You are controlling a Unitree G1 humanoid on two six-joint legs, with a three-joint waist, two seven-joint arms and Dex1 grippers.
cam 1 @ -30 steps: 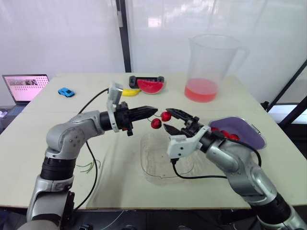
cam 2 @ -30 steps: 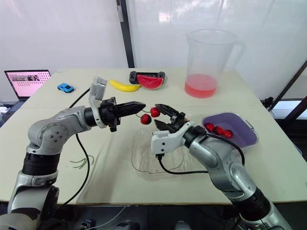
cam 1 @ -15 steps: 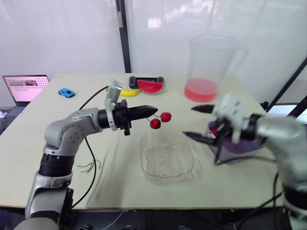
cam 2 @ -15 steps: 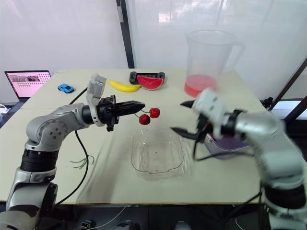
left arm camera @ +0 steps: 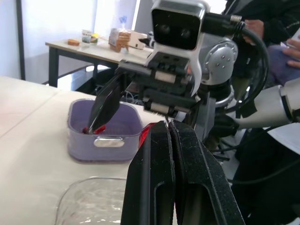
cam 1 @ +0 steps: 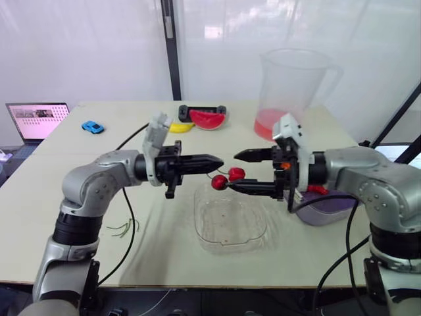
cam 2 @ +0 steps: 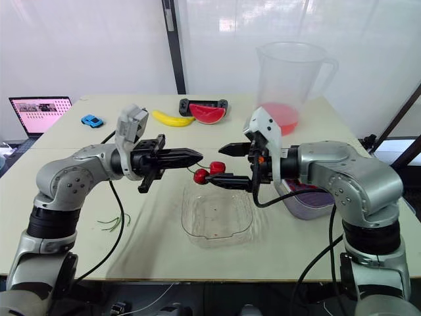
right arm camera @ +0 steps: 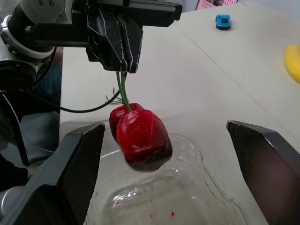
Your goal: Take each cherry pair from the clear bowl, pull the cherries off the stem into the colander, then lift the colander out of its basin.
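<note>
Red cherry pair (cam 1: 227, 178) hangs by stem from your L gripper (cam 1: 214, 160), jaws clamped on it; R gripper (cam 1: 234, 171) jaws apart, flanking it, above clear bowl (cam 1: 253, 230).

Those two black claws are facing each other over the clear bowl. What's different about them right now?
The left gripper is shut, its fingers pressed flat together; the right gripper is spread wide open. The left gripper pinches the stem of the cherry pair, which hangs below it; the right gripper holds nothing, its fingers bracketing the fruit with gaps on either side. Both point roughly level toward each other above the clear bowl.
</note>
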